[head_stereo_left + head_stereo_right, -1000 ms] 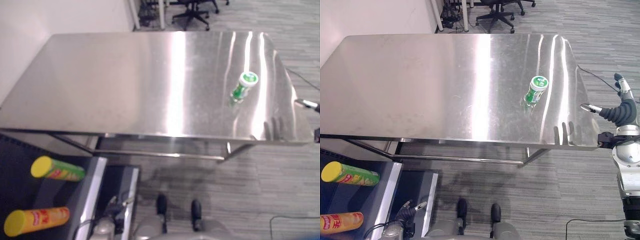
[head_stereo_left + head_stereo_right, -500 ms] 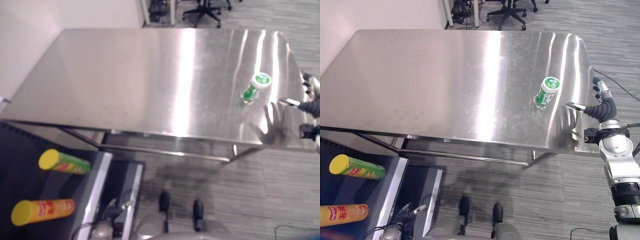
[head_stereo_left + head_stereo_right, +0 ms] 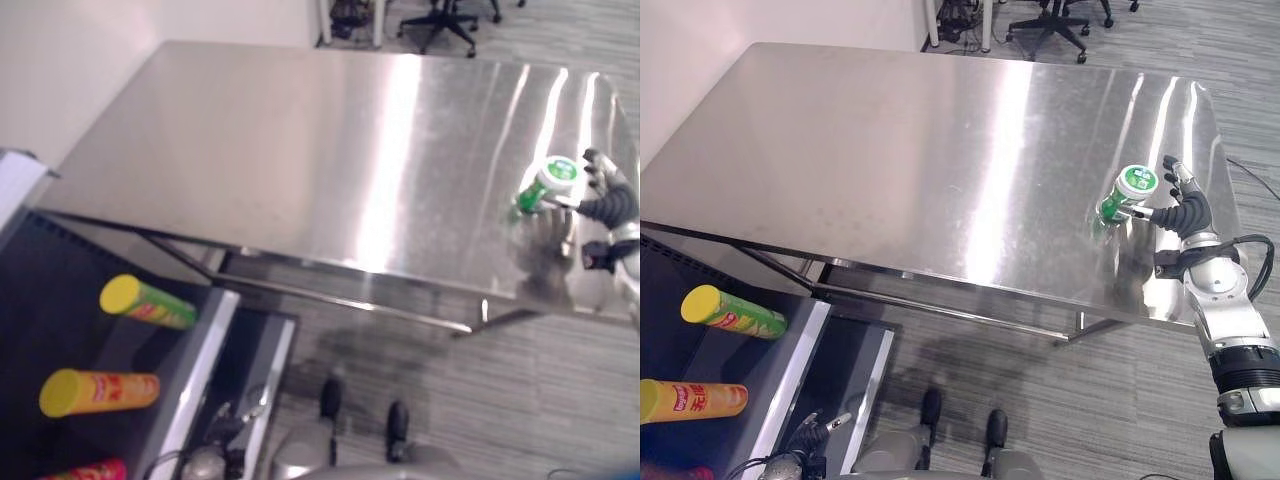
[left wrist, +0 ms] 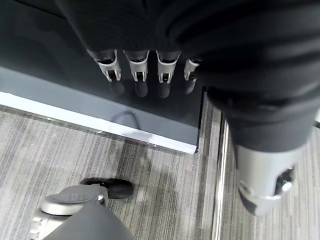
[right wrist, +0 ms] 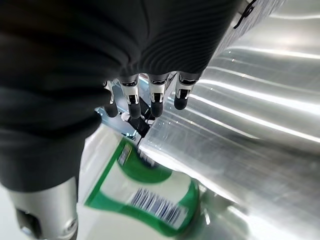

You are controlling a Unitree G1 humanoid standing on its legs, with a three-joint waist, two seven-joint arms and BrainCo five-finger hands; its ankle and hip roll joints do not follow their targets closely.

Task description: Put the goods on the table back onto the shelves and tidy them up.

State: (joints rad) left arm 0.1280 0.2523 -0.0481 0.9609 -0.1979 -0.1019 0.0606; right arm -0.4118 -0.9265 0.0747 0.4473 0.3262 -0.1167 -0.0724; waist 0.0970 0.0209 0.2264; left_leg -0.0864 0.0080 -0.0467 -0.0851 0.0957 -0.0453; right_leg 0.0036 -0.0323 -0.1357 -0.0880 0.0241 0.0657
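Since the earlier frame my right robot hand [image 3: 1183,208] has closed in on the green-and-white plastic bottle [image 3: 1123,192], right of frame on the steel tabletop [image 3: 920,160]. Fingers open, nothing gripped; the bottle sits just beside my palm. Risk: a stray fingertip could knock it rolling. My left robot hand [image 4: 145,65] hangs open.

A long stainless-steel table [image 3: 940,160] with a brushed, glaring top stands on grey striped carpet [image 3: 1060,400], a white wall along its far-left side. One item stands on the table, near its right end: a small green-and-white bottle with a white cap [image 3: 1124,193]. Lower left, a dark shelf with a pale front rail [image 3: 780,390] carries two yellow-capped tubes on their sides, a green cylindrical canister [image 3: 732,311] and a yellow-orange cylindrical canister [image 3: 692,399], plus a red one partly in view.
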